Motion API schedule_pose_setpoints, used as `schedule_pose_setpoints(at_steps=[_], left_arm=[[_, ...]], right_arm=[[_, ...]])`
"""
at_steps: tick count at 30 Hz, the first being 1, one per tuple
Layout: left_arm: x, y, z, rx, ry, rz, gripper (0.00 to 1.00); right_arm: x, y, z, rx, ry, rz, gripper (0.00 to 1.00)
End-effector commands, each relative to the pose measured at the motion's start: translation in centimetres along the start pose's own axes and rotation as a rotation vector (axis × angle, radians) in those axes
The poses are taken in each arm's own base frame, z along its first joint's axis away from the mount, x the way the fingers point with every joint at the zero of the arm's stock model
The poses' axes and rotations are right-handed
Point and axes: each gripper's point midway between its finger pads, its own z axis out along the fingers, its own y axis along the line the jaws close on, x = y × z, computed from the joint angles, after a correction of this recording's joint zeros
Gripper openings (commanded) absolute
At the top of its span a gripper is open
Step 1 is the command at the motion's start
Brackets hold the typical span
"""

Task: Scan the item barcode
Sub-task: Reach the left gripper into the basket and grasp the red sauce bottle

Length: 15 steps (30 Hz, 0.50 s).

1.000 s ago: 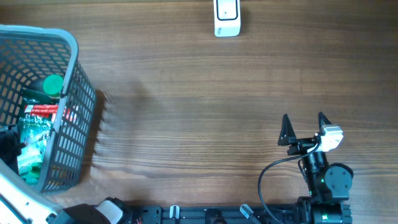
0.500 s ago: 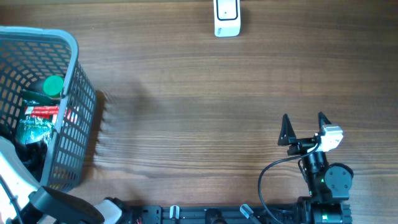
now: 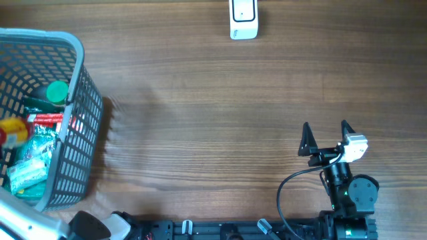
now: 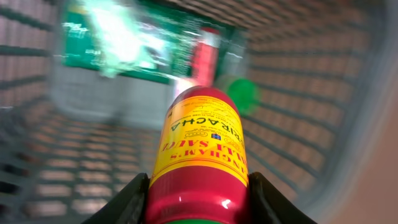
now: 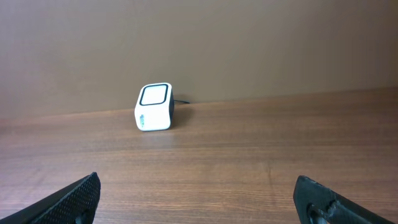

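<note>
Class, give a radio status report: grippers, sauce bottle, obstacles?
Left gripper shut on sriracha bottle, above basket. Right gripper open, empty, over table. Basket wall stands below, between bottle and scanner.

Room was tight inside the grey mesh basket (image 3: 83, 140) at the bench's left edge. Its walls stood below the left end effector (image 4: 198, 190), whose fingers were clamped on a red sauce bottle (image 4: 202, 149). A green packet (image 4: 124, 37) and a green-capped bottle (image 4: 244, 93) crowded the basket below it, leaving the open top as the one wide gap. The wooden bench (image 3: 213, 120) lay open from the basket's right wall across to the right end effector (image 3: 327, 130), which stood near the front edge with its jaws spread wide. A white scanner (image 3: 243, 19) stood alone at the far edge, with bare wood between it and the right end effector.
</note>
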Motion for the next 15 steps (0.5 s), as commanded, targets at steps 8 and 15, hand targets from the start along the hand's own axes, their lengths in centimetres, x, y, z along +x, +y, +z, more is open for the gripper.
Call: schedule_pose_setpoints(at_steps=[8, 15], left_arm=[[24.9, -8.6, -8.6, 0.453, 0.338, 0.741, 0.30], [41.9, -3.6, -0.3, 0.141, 0.369, 1.228, 0.33]], right_arm=[[-0.2, 0.4, 0.0, -0.018, -0.009, -0.020, 1.00], [-0.2, 0.4, 0.0, -0.018, -0.009, -0.021, 1.00]])
